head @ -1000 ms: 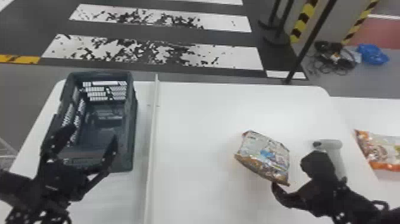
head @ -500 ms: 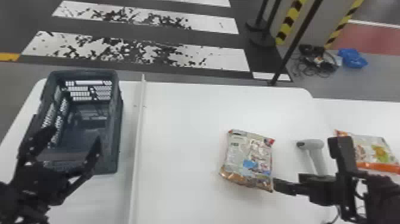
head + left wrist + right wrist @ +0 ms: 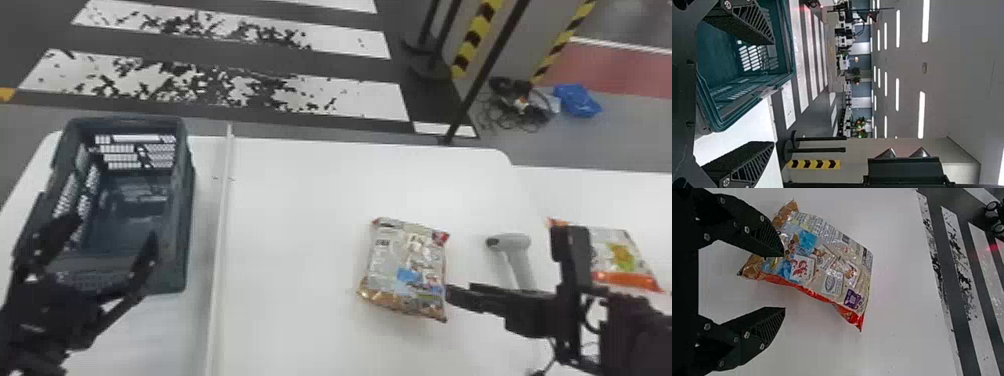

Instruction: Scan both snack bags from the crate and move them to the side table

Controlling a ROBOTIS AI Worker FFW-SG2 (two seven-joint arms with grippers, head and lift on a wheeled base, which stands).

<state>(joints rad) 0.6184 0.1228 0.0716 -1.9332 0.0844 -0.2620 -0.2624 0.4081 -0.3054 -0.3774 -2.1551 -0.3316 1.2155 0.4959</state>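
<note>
In the head view, a rigid plastic crate with lattice walls stands on the smooth white table, left of a long thin rail. The left arm enters from the lower left corner, its gripper over the crate's near end, fingers wide apart. Right of the rail, the printed snack bag lies glossy, wrinkled and roughly square. The right arm comes in from the right edge, its gripper pointing left at the bag's side. A pistol-shaped scanner lies beyond that arm; the orange-banded snack bag rests on the side table.

The left wrist view shows ribbed finger pads well separated.

In the right wrist view, the fingers are spread wide, one overlapping the printed bag's crinkled foil, the other over white tabletop.
</note>
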